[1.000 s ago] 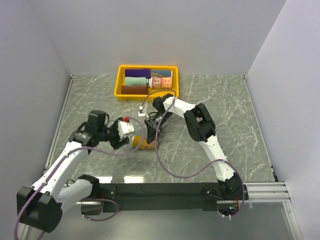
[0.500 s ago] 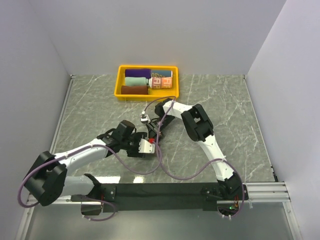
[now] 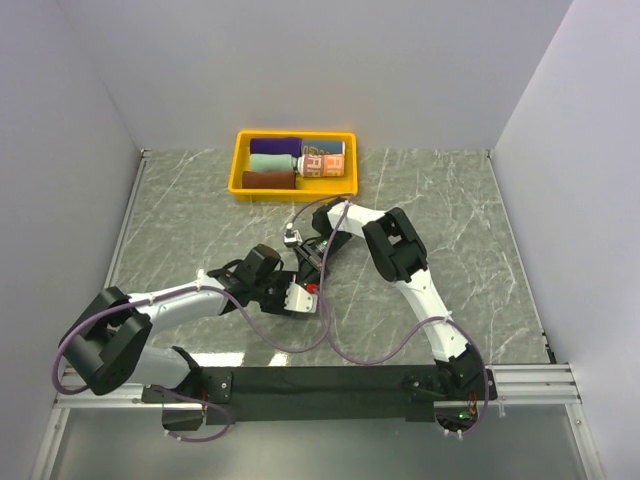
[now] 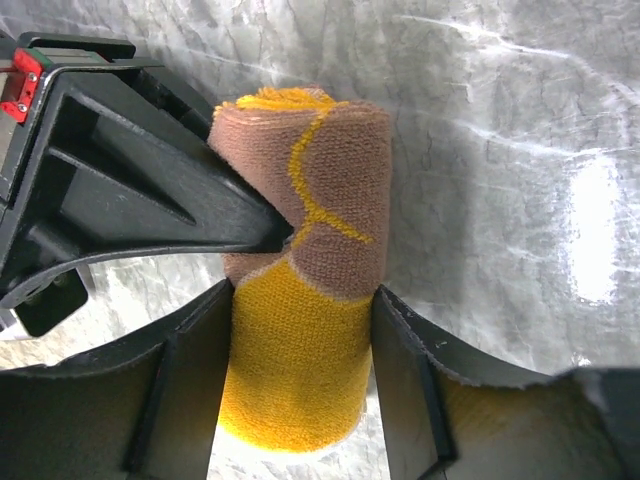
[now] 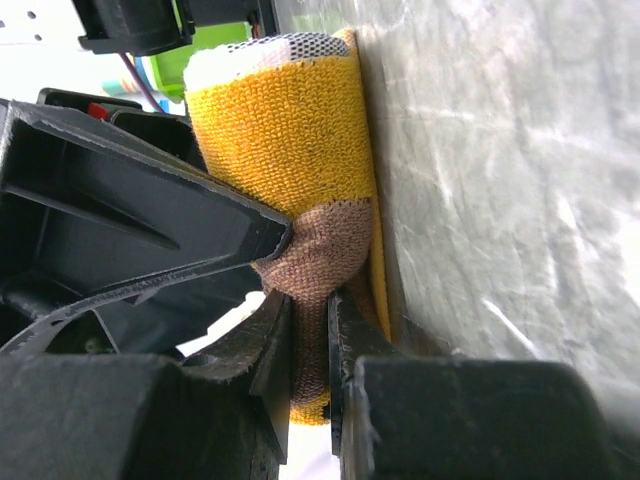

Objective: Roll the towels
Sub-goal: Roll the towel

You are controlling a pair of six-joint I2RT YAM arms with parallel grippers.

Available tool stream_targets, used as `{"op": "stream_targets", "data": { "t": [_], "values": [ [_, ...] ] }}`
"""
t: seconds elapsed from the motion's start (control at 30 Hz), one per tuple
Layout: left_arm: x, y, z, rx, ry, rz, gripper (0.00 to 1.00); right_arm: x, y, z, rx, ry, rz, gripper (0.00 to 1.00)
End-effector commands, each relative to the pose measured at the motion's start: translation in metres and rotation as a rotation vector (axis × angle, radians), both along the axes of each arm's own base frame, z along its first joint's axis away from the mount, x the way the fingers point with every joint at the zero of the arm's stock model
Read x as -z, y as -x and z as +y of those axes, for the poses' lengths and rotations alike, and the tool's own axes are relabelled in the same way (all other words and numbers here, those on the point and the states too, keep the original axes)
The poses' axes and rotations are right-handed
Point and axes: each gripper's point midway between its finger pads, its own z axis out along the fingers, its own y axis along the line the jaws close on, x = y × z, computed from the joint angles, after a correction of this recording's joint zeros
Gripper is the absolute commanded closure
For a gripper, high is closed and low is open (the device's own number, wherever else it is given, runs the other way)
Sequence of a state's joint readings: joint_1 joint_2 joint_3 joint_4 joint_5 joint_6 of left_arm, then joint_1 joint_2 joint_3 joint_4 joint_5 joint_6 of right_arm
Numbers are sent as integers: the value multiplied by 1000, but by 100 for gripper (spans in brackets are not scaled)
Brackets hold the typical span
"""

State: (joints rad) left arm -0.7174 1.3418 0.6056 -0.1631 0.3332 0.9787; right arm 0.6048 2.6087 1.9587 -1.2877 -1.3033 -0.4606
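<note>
- My left gripper (image 4: 303, 305) straddles the rolled brown towel (image 4: 320, 170) at its yellow end; a finger lies against each side and the roll looks slightly narrower there, so I take it as a grip at medium width, holding the turns together so they cannot spring loose
- My right gripper (image 5: 310, 310) is nearly closed, pinching a fold of the brown cloth between its tips; I judge this pins the loose edge while the left takes the body
- The towel lies on the desk (image 3: 480, 230) around the middle, nearer than the yellow tray (image 3: 238, 170) and well apart from it; in the top view both grippers cover it almost wholly
- In the tray lie the rolls already done: a purple towel (image 3: 275, 145), a mint towel (image 3: 272, 160), a maroon towel (image 3: 268, 179) and a lettered towel (image 3: 322, 160) at their right; bare yellow shows only at the near right corner, so space for another roll looks tight
- In the way: the right gripper's finger reaches the roll just beyond my left finger, so the two crowd one another; the purple cables (image 3: 330, 340) loop across the desk close by, and one arm must let go before the other can carry the roll
</note>
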Motion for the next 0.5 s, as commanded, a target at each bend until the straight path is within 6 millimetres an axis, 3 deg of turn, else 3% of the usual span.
{"op": "stream_targets", "data": {
  "t": [0.0, 0.27, 0.47],
  "values": [
    [-1, 0, -16, 30, 34, -44, 41, 61, 3, -20, -66, 100, -82, 100],
    [26, 14, -10, 80, -42, 35, 41, 58, 2, -20, -60, 97, -84, 100],
    [34, 30, -8, 118, -85, 146, 41, 59, 5, -21, -65, 102, -82, 100]
  ]
}}
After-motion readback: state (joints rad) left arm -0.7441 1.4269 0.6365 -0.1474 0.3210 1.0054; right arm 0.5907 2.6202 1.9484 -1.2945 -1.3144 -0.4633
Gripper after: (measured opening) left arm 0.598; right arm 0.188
